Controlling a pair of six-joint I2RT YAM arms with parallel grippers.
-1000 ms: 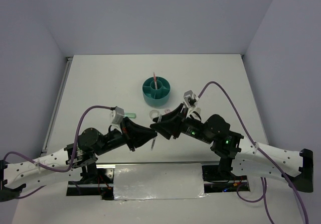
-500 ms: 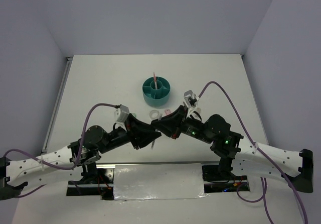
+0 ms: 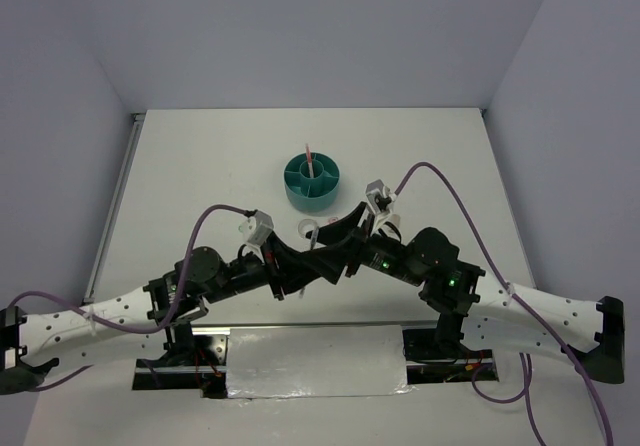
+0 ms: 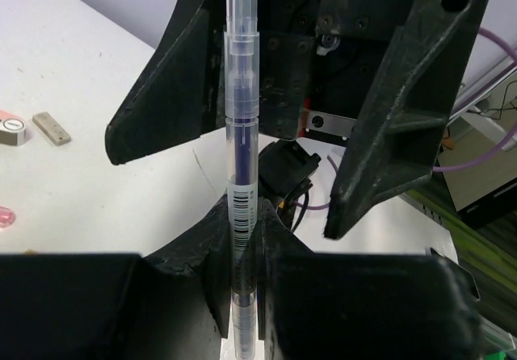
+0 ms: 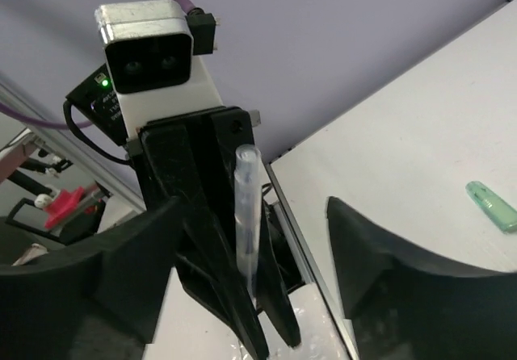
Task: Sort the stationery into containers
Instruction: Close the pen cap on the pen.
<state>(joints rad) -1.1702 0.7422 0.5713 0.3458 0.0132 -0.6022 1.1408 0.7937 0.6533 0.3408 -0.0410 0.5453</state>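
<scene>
Left tool (image 4: pixel 242 243) advanced, clamping barcoded pen (image 4: pixel 241 134).

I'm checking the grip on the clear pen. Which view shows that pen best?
Left wrist: the clear pen runs up the frame, barcode visible, clamped in the left gripper. The right wrist view shows it smaller, against that gripper's dark fingers. In the top external view only its ends show past the grippers' fingers.
</scene>
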